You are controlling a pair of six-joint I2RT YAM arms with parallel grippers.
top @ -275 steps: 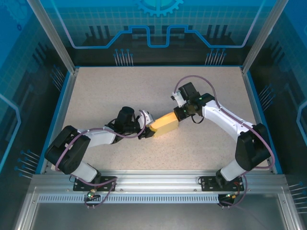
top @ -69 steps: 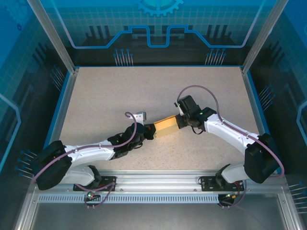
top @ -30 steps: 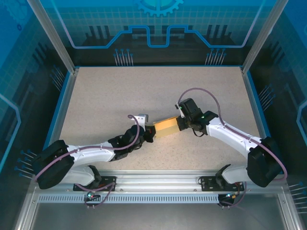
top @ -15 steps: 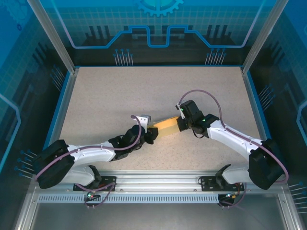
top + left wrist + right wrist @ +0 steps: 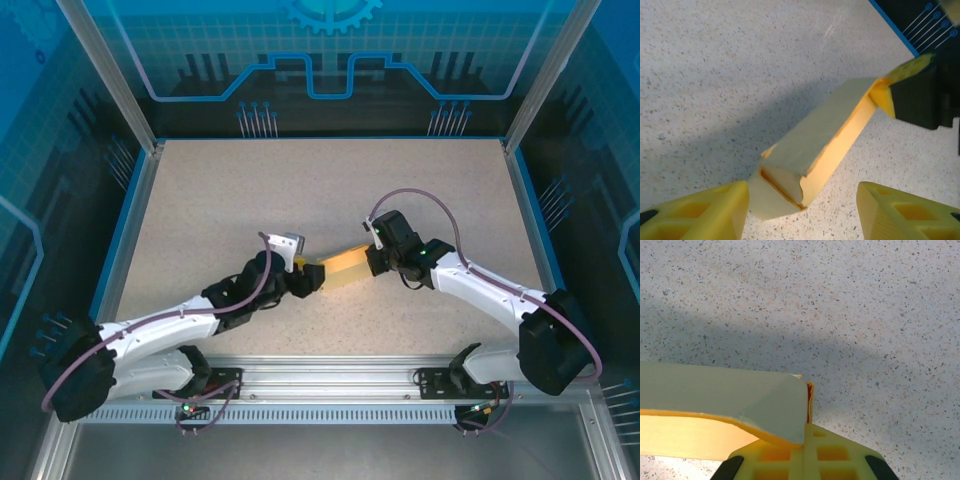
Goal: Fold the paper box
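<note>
The right gripper point(image 5: 371, 262) is pinched tight on the right end of the paper box point(image 5: 343, 266), which hangs slanted over the middle of the table point(image 5: 220, 200) between both arms. The left gripper point(image 5: 306, 279) stands spread around the other end, where a flap gapes. If it closes off-centre, I reckon it could crush that thin wall or twist the box free.

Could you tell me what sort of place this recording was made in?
Most likely a robotics lab work cell: an aluminium frame carries a left arm and a right arm bolted side by side, blue printed panels enclose a speckled table, and a paper box sits between the arms.
</note>
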